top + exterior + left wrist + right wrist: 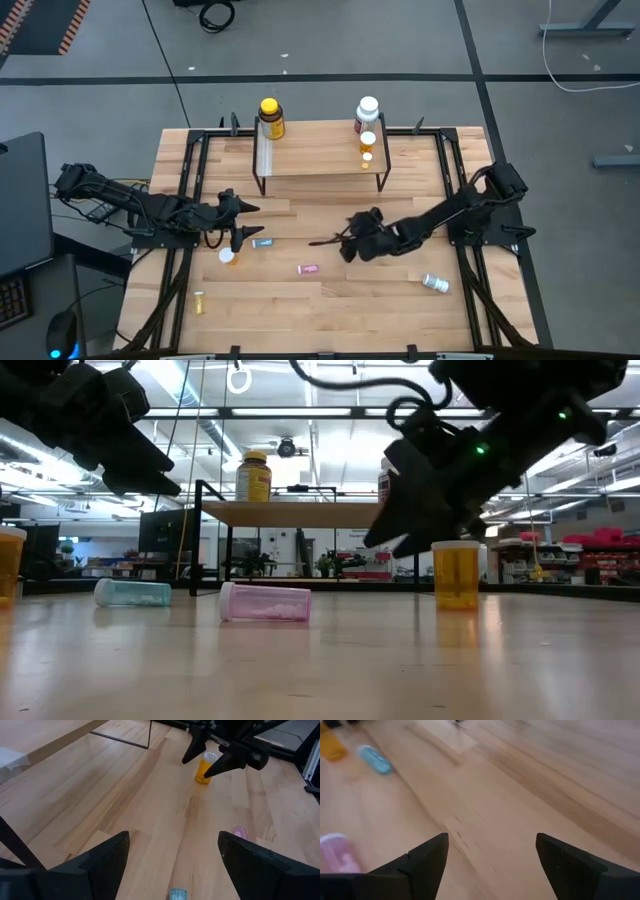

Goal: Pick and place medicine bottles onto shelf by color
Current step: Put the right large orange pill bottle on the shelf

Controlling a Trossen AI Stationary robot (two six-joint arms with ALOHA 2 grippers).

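Wooden table (320, 310) fills the high view, a black frame along its edges. Shelf (320, 160) sits at 12 o'clock on the table, a plank top on thin black legs. Left arm lies across the 9 o'clock side, its left gripper (243, 222) pointing toward centre, fingers spread apart and holding nothing. Right arm reaches in from 3 o'clock; right gripper (335, 240) is near table centre, fingers apart, nothing between them, bare wood beneath in its wrist view. On the shelf's left end stands the big yellow bottle (270, 118); on the right end the big white bottle (367, 112), with an orange vial (368, 142) just in front of it and a smaller yellow vial (367, 157) in front of that. On the tabletop: an orange white-capped vial (229, 256) stands at about 8 o'clock, just beside the left gripper; a teal vial (262, 242) lies on its side next to it; a pink vial (308, 269) lies near 6 o'clock of centre; a white-capped bottle (435, 283) lies at 4 o'clock; a small yellow vial (199, 301) lies at 7 o'clock near the front edge. Low view shows the pink vial and teal vial both lying flat, apart from each other.
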